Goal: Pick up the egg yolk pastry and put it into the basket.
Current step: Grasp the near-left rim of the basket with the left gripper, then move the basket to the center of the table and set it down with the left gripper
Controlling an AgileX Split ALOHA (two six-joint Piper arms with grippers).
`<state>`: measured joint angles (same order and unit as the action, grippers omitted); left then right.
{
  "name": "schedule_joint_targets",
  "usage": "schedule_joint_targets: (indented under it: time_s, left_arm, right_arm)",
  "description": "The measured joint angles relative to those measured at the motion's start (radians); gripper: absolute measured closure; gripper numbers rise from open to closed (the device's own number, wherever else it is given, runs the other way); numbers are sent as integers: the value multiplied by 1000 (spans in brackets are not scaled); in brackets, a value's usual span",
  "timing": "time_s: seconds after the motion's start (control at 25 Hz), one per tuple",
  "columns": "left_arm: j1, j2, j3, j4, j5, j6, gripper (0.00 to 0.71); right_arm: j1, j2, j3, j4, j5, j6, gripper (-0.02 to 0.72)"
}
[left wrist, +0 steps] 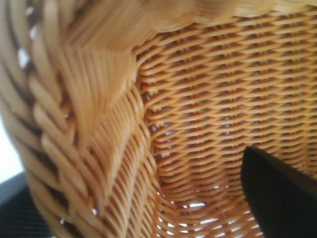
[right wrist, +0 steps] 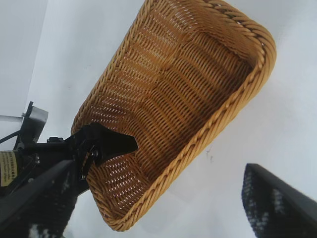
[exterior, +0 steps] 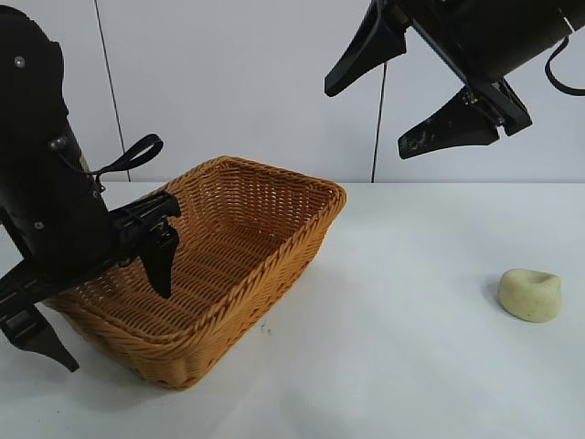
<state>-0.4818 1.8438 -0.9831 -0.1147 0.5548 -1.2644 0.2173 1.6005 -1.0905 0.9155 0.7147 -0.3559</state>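
The egg yolk pastry (exterior: 530, 294), a pale yellow lump with a dimpled top, lies on the white table at the right, far from both grippers. The orange-brown wicker basket (exterior: 274, 265) stands left of centre and holds nothing. My left gripper (exterior: 117, 329) is open and straddles the basket's near left wall, one finger inside and one outside. The left wrist view shows the basket's weave (left wrist: 208, 99) close up. My right gripper (exterior: 366, 121) is open and empty, high above the table between the basket and the pastry. The right wrist view shows the basket (right wrist: 237, 104) from above; the pastry is out of that view.
The white table (exterior: 393, 366) runs between the basket and the pastry. A pale wall (exterior: 256, 82) stands behind. The left gripper (right wrist: 99, 144) also shows in the right wrist view at the basket's end.
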Motion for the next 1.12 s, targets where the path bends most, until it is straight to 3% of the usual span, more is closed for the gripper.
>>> schedule_joint_targets:
  time_s: [0.12,0.36,0.52,0.88,0.96,1.12]
  left_arm:
    - [0,0,0,0,19,0,118]
    - [0,0,1,0,50,-5,429]
    - [1,0,3,-5,58,-43,573]
    - [9,-4,2,-15,41,-36,605]
    - [30,-19,2,-28,34,13,608]
    - [123,-50,-1,-118,47,230,616]
  right_arm:
    - [0,0,0,0,0,0,58]
    - [0,0,0,0,0,0,58]
    - [0,0,0,1,1,0,58]
    - [0,0,0,1,1,0,59]
    - [0,0,0,1,1,0,59]
    - [0,0,0,2,1,0,59]
